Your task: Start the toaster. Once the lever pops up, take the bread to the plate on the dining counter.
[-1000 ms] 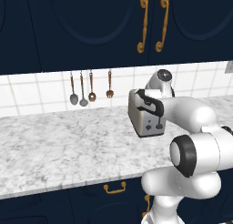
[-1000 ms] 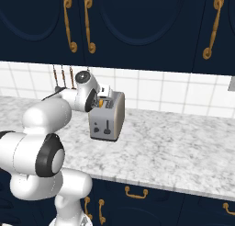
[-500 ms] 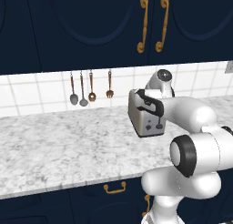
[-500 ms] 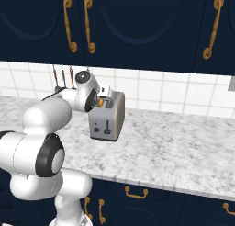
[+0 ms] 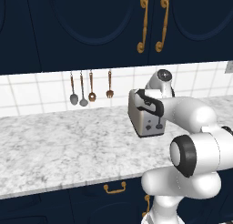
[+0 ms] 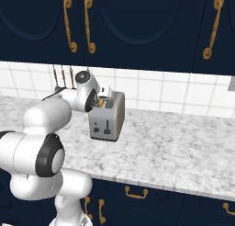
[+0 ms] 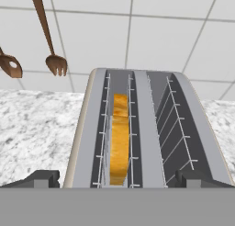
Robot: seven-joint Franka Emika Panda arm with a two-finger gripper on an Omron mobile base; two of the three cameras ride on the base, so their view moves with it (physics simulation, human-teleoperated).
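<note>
Utensils (image 7: pixel 50 46) hang behind toaster (image 7: pixel 142 138)

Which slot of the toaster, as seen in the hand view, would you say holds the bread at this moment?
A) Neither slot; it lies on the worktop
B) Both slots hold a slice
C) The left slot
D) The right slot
C: in the hand view the bread stands on edge in the left slot of the toaster, its golden crust showing between the wires, while the right slot holds nothing.
</note>
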